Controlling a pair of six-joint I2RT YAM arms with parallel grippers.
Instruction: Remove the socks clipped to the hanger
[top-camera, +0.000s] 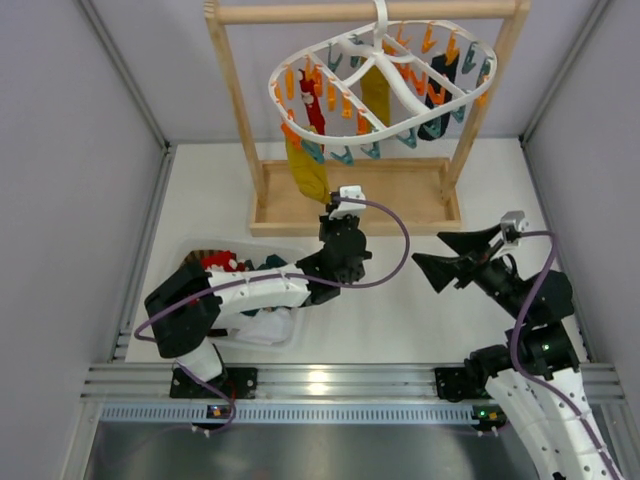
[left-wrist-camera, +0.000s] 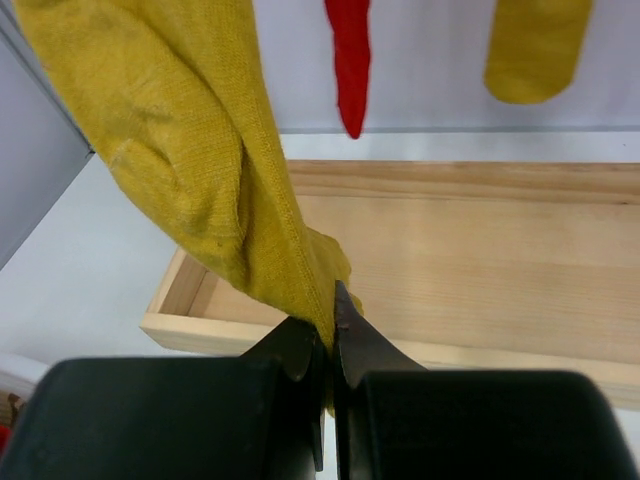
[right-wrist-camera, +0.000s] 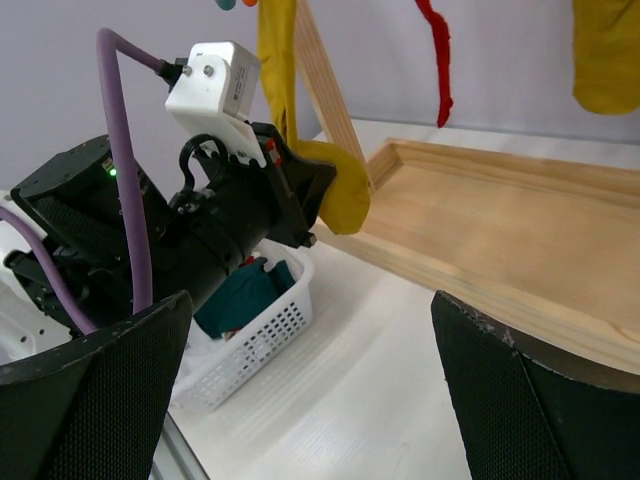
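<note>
The wooden rack (top-camera: 350, 205) carries the white hanger (top-camera: 274, 88), and from its near-left rim the mustard sock (top-camera: 306, 172) hangs, cuff clipped above, toe down over the rack's base, long axis close to vertical. The left gripper (left-wrist-camera: 330, 330) is pinched on the toe's thin edge; the right gripper (top-camera: 428, 250) stands spread wide, well apart. Likely trouble: that slim bite slips off, or a hard tug swings the whole hanger instead of freeing the clip

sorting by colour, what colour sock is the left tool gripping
A mustard yellow sock, clearest in the left wrist view.
</note>
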